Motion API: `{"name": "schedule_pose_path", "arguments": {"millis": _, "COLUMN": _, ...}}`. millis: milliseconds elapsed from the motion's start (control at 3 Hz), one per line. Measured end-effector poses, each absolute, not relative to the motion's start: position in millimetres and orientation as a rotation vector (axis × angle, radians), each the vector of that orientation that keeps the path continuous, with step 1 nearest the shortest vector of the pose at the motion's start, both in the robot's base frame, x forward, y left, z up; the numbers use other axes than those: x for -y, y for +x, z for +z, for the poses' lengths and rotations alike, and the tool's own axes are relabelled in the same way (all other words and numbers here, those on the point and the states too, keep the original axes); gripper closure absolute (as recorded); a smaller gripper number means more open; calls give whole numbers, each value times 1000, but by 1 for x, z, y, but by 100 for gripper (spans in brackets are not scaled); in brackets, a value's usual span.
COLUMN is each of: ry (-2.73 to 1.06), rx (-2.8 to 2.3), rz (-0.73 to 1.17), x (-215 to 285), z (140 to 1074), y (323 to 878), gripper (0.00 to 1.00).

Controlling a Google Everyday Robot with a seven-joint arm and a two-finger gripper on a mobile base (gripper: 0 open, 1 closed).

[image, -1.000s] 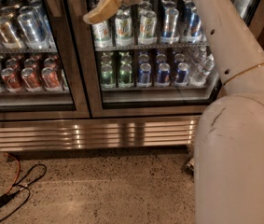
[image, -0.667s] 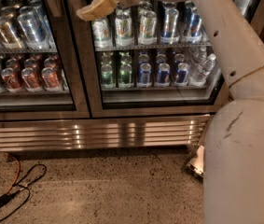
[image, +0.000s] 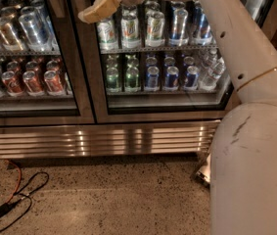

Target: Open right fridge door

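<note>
Camera view: front of a steel drinks cooler with two glass doors, seen from a little above. right fridge door fills centre to right of frame. It has a dark frame and a clear pane, and looks shut, flush with the left door at the centre post.

Gripper is tan and sits at the top of frame. It is in front of the upper left corner of the right door's pane, just beside the centre post and level with the top shelf. It is open. Can't tell if it touches the glass or frame. No sign of it holding anything.

White arm runs from the gripper across the top, then down the right side to the robot body, which covers the door's lower right corner.

Behind the right door:
- top shelf: green-and-white cans on the left, blue cans on the right
- lower shelf: green cans, then blue cans, then clear bottles far right

Behind the left door are silver cans up top and red and silver cans on the shelf below.

Brushed-steel grille runs under both doors. Speckled floor is below it. Orange and black cables lie on the floor at lower left.
</note>
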State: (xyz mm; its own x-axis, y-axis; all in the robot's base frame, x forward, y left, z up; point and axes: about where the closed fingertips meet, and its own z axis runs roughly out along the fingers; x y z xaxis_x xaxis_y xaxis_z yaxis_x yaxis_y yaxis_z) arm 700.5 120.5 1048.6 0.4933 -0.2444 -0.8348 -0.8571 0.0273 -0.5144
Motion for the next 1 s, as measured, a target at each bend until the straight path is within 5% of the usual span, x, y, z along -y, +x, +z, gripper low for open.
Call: {"name": "schedule_pose_path", "arguments": {"millis": 1000, "ry": -1487, "rx": -1007, "rz": 637, "x": -127, "z": 1032, "y": 734, "gripper": 28}}
